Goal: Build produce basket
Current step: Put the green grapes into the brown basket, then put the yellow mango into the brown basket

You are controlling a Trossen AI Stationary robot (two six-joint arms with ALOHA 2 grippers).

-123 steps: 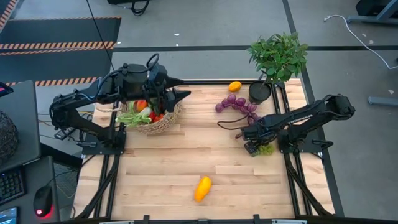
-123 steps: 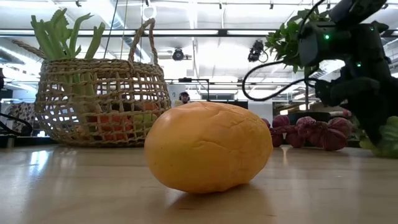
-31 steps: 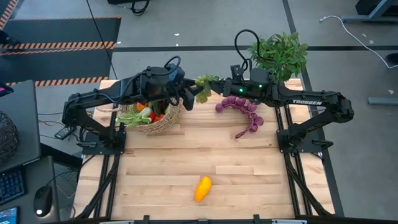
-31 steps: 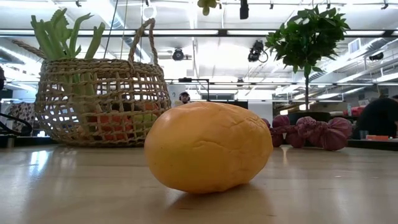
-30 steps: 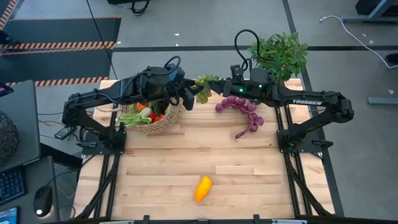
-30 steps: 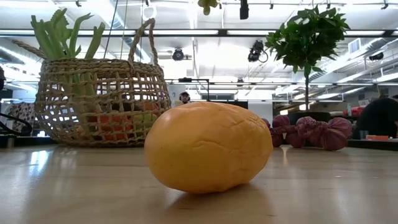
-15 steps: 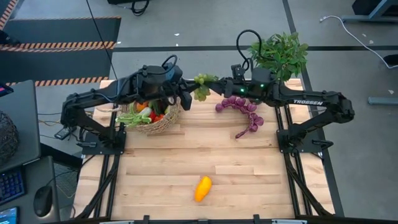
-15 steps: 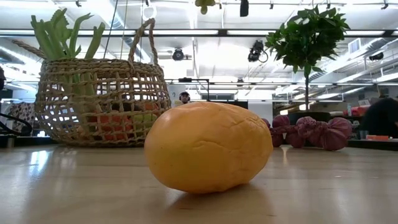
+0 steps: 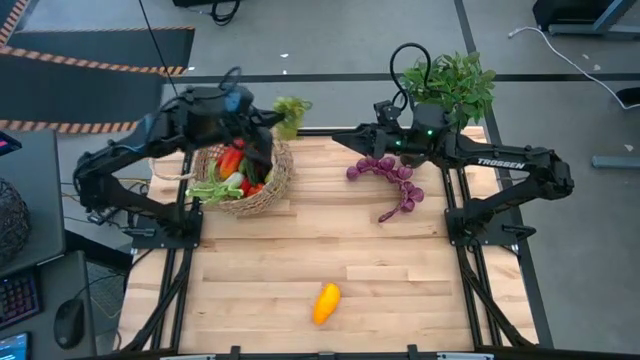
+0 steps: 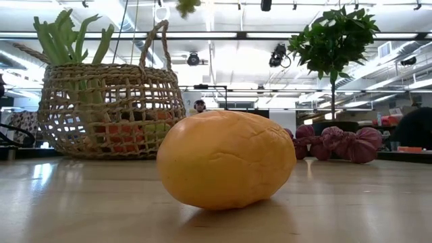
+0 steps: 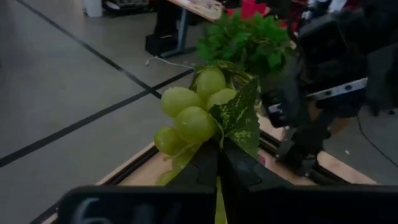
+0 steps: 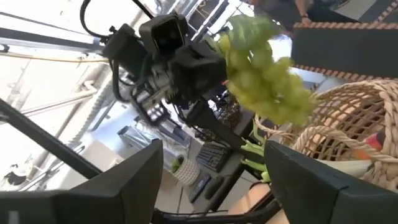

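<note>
My left claw, pinched shut on the leafy stem of the light, bumpy plastic green grape bunch, holds it at one o'clock above the round tan woven wicker basket, my right claw spread empty.

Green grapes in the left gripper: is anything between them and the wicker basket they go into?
Nothing visible blocks the way. The left gripper is shut on the green grapes, held in the air beside the far rim of the basket. The basket's open top already holds produce. The right gripper, open, stands clear.
</note>
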